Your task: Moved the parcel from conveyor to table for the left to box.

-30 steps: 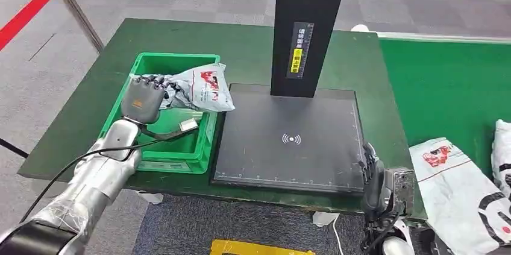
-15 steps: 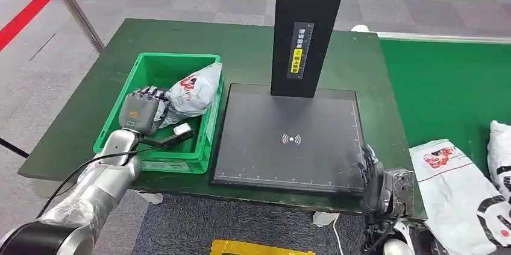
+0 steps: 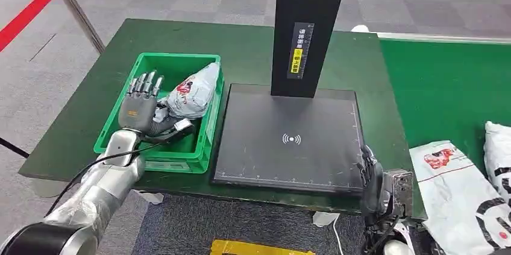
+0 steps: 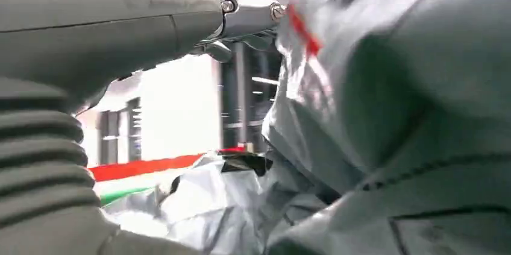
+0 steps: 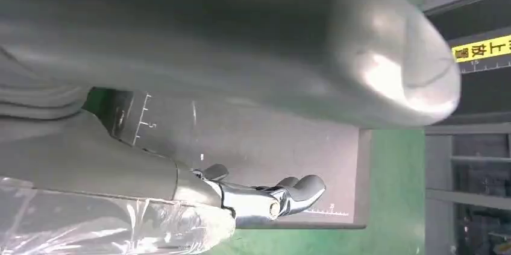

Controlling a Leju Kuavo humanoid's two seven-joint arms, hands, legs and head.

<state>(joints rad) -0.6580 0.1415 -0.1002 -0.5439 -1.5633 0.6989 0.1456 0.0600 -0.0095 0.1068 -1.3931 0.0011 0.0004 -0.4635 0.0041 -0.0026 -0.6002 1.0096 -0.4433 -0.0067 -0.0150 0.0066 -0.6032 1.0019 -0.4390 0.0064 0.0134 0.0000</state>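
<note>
1. The left hand (image 3: 140, 103) hangs over the green box (image 3: 118, 123) with its fingers spread and straight, gripping nothing. A second ago those fingers were wrapped on the grey parcel (image 3: 191, 90) held above the crate; half a second ago the bag was lower and the hand curled against it.

2. The parcel now lies inside the box, slumped against the wall nearest the black scanner pad (image 3: 292, 137), its red print facing up. In the left wrist view, crumpled grey plastic (image 4: 398, 116) sits close in front of the camera — whether the thumb touches it cannot be told.

3. The release reads as done: the bag has gone from held to dropped, and this parcel looks boxed. A judgement from the open fingers and the bag's resting slump, not a certainty.

4. The right hand (image 3: 369, 176) waits low at the near edge of the green surface (image 3: 253, 50), beside the pad's corner, much where it was a second ago. Its fingers look loosely apart and it holds nothing.

5. More white parcels (image 3: 458, 188) lie on the green conveyor (image 3: 446, 86) at the robot's right — the likely next pickup for the right hand, once the left arm clears the box.
</note>
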